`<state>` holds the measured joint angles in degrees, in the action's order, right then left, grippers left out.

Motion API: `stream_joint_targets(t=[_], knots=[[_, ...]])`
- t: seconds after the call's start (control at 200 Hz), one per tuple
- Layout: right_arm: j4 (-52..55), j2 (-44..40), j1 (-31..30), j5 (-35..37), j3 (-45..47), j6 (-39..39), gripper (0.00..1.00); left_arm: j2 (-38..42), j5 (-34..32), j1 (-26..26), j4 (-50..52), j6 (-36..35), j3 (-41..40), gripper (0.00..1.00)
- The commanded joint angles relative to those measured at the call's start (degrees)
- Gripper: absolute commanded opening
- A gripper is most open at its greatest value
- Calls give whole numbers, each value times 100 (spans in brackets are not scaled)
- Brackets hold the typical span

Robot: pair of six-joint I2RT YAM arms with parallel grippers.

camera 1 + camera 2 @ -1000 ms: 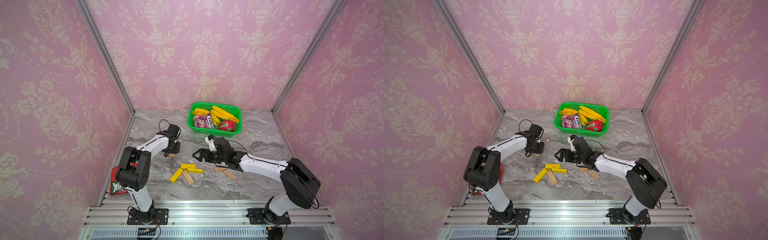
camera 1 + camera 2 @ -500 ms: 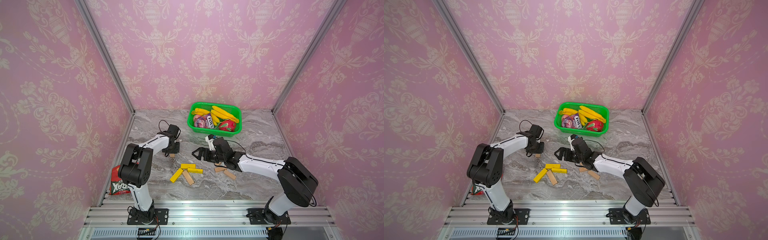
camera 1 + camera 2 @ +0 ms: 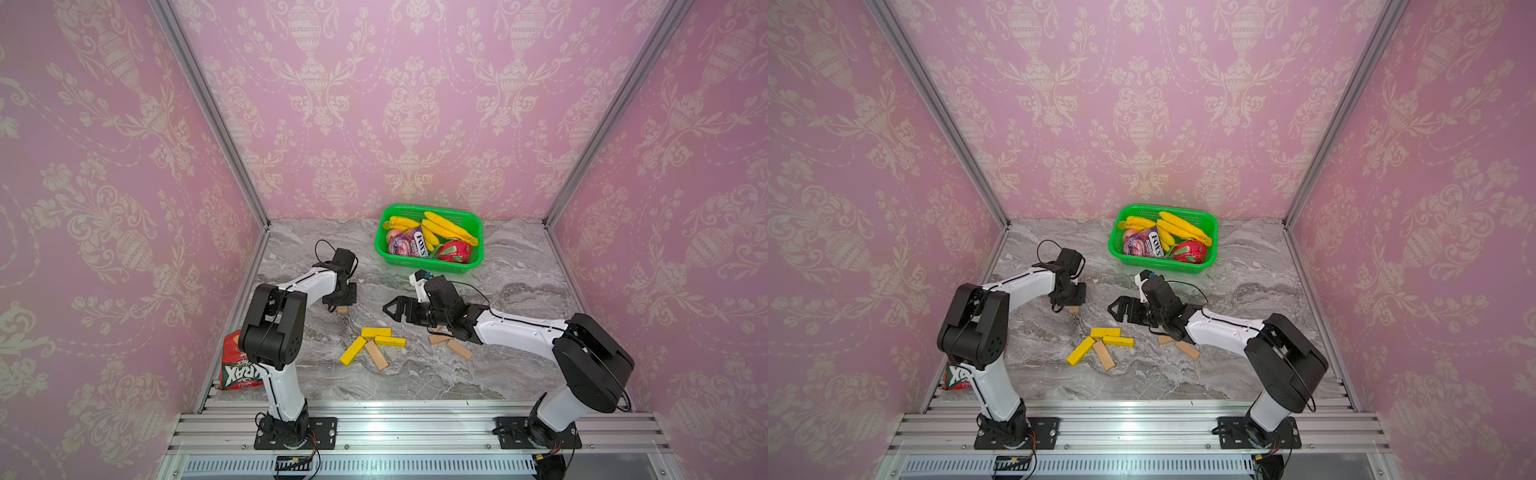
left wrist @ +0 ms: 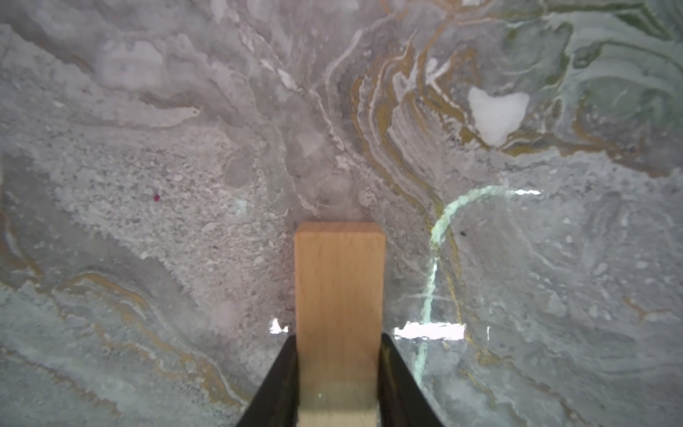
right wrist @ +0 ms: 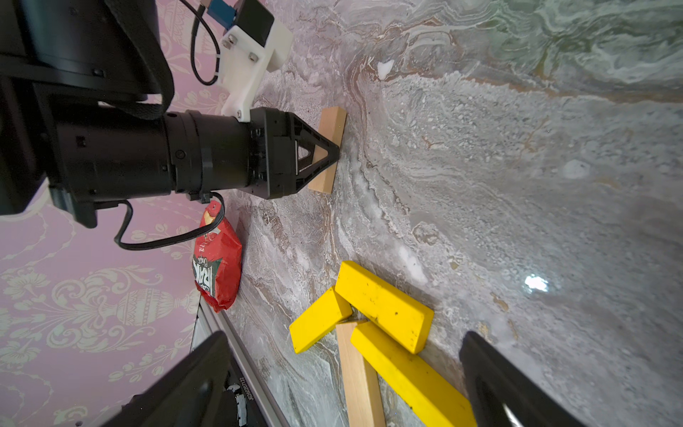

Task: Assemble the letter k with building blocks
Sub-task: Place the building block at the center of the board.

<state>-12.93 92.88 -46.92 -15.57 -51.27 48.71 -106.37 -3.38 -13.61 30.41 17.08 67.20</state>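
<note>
My left gripper [image 3: 341, 303] is shut on a tan wooden building block [image 4: 339, 281], held low over the marble at the left back. That block also shows in the right wrist view [image 5: 333, 124], pinched at its middle. My right gripper [image 3: 388, 309] stands open, pointing left above the table. Ahead of it lie three yellow building blocks [image 3: 376, 332] [image 3: 390, 341] [image 3: 353, 350] and a wooden one [image 3: 376, 355] in a loose cluster. Three more wooden blocks [image 3: 459, 349] lie under the right arm. The letter k is not in view.
A green basket [image 3: 415, 206] with bananas, a sweets packet and a red fruit stands at the back. A red snack bag [image 3: 237, 365] lies at the table's left front edge. Pink walls close in three sides, and a metal rail [image 3: 395, 419] runs along the front.
My right gripper has drifted a little to the left, still open. The left gripper keeps its wooden block in the same place while its arm shifts slightly.
</note>
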Motion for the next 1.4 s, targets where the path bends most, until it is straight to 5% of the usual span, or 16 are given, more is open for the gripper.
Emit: stream_joint_targets(t=[0.0,0.555,1.391], knots=[[-46,77,-48,90,-121,117,100,-81,-34,43,14,-6,178,8],[36,92,-37,68,-138,68,100,-240,4,86,52,40,250,10],[26,137,-46,15,-140,43,100,-191,-100,84,-22,119,32,53]])
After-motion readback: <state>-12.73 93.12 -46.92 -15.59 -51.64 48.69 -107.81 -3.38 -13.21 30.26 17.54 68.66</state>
